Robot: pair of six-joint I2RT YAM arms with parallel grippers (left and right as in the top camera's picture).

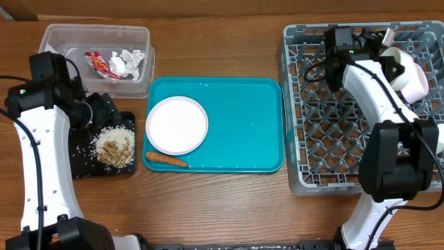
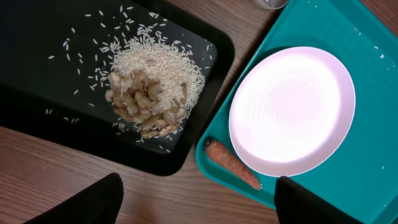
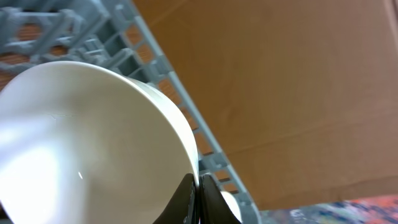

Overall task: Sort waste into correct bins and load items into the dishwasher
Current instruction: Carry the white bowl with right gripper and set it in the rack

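Note:
My left gripper (image 1: 99,111) (image 2: 199,205) hangs open and empty over the far side of the black tray (image 1: 82,161) (image 2: 37,106). That bin holds a heap of beige food scraps (image 1: 115,146) (image 2: 146,99). An orange carrot piece (image 1: 166,160) (image 2: 231,163) lies on the teal tray beside a white plate (image 1: 177,125) (image 2: 292,109). The clear tub (image 1: 66,35) holds a red wrapper (image 1: 99,62) and crumpled white paper (image 1: 128,62). My right gripper (image 1: 394,62) (image 3: 198,200) is shut on the rim of a white bowl (image 1: 411,80) (image 3: 81,143) over the grey dish rack (image 1: 326,132) (image 3: 180,93). The chopsticks are out of view.
The teal tray (image 1: 243,125) (image 2: 373,155) lies between the black tray and the rack. Rice grains (image 2: 81,50) are scattered over the black tray. Another white dish (image 1: 437,139) stands at the rack's right edge. Bare wooden table (image 1: 208,208) runs along the front.

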